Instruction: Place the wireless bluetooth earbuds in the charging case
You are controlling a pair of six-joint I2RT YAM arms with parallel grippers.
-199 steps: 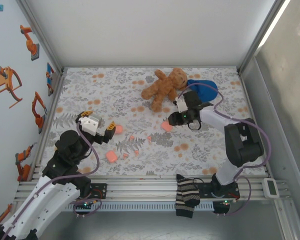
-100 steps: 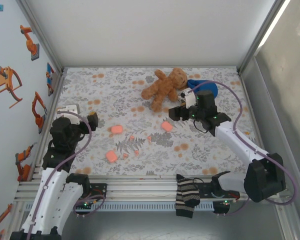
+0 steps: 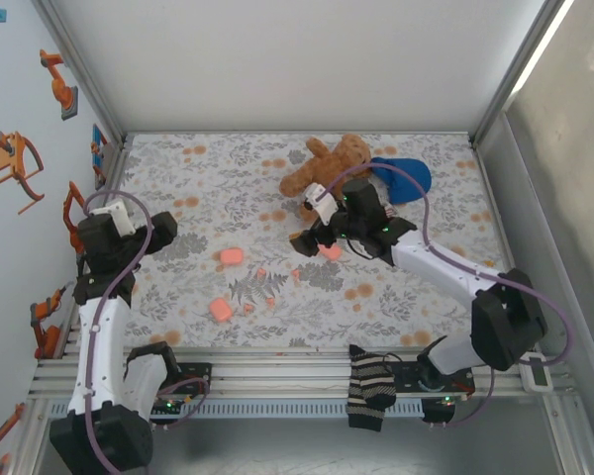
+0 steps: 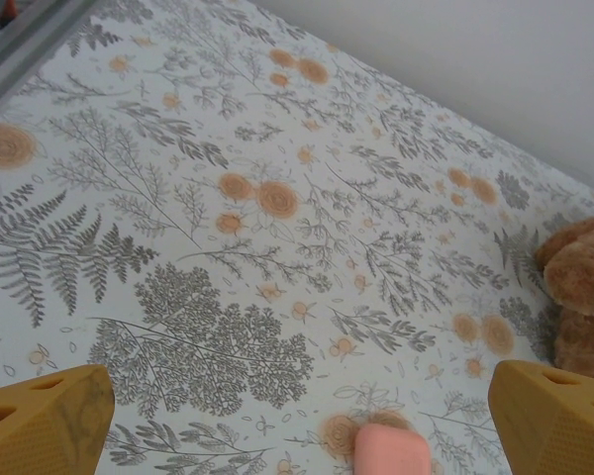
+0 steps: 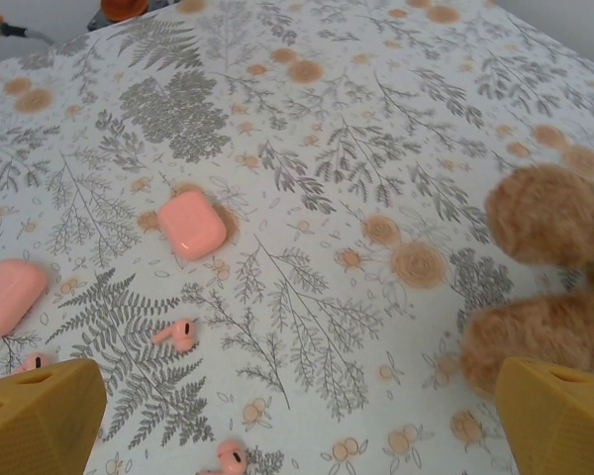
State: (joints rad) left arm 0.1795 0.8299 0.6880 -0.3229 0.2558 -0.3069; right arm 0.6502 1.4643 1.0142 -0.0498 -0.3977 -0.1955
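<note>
While both arms reach out over the floral-printed surface, each tool stands with its yellow fingers spread wide apart and nothing between them. The left tool hangs near the left edge. In its wrist view the left tool's fingers frame bare print, with a closed pink case just inside the right finger at the bottom edge. The right tool hovers near the middle of the surface, just below the teddy bear and beside the right-hand case.

The earbuds lie loose on the surface as tiny salmon-pink nubs, scattered between the three pink charging cases. None of them sits in a case. The middle case is left of the scatter, and the near case lies closer to the arm bases. Seen from the right wrist, a stemmed earbud rests on a fern print just below the middle case. A lower earbud lies at the bottom edge between the fingers, and a third earbud sits just above the left finger, beside the near case.

A blue cloth item lies against the bear's right side. A striped sock hangs over the front rail between the arm bases.
</note>
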